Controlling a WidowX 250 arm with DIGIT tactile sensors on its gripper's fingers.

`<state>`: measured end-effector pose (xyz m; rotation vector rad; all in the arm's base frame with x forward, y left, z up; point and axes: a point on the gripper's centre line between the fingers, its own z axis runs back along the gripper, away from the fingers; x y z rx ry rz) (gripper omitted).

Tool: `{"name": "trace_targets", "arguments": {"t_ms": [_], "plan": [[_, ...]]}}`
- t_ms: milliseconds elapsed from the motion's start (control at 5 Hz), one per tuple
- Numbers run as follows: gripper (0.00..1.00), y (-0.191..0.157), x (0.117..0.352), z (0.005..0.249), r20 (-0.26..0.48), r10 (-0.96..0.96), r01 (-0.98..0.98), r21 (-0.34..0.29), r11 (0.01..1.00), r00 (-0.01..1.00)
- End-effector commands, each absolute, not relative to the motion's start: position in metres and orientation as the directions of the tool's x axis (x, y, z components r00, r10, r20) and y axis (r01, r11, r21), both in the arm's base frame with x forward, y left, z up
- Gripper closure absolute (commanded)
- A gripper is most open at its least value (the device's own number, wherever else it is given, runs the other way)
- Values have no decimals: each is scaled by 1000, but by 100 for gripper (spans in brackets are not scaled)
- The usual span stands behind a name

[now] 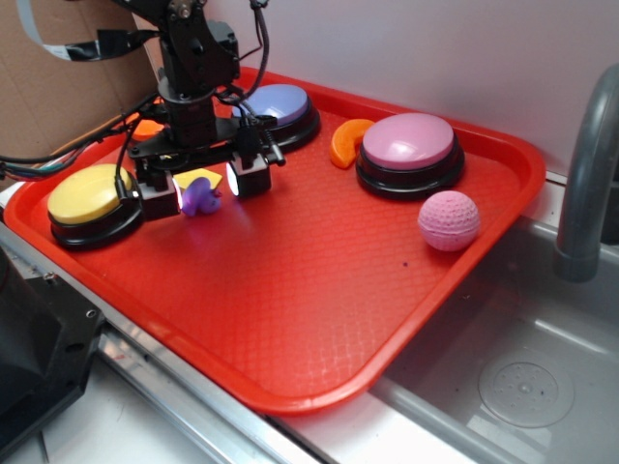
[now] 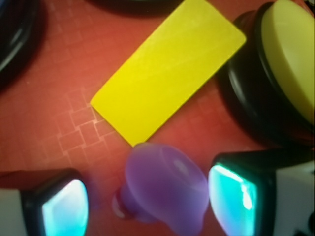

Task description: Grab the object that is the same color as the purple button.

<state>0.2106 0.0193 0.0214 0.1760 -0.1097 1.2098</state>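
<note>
The object, a small purple lumpy toy (image 1: pixel 201 196), lies on the red tray (image 1: pixel 319 290) between the two lit fingers of my gripper (image 1: pixel 203 188). The jaws are open and lowered to tray level on either side of it. In the wrist view the toy (image 2: pixel 165 187) lies close against the right pad (image 2: pixel 234 199), with a gap of bare tray before the left pad (image 2: pixel 64 209). The purple button (image 1: pixel 279 104), a blue-violet dome on a black base, stands behind the arm at the tray's back.
A flat yellow wedge (image 2: pixel 167 69) lies just beyond the toy. A yellow button (image 1: pixel 87 193) stands at the left, and a pink-mauve button (image 1: pixel 408 145) at the back right has an orange slice (image 1: pixel 346 142) beside it. A pink textured ball (image 1: pixel 449 219) sits near the tray's right rim. A sink and faucet (image 1: pixel 585 174) lie to the right.
</note>
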Motion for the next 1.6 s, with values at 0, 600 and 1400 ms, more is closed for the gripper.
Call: {"name": "trace_targets", "arguments": {"t_ms": [0,600,1400], "plan": [[100,33,209,28,176,939,-955,22,295,295],[100,8,210,95,160,798,-804,-36,593,581],[100,-19,179,194,68,316,-295,-216,931,946]]}}
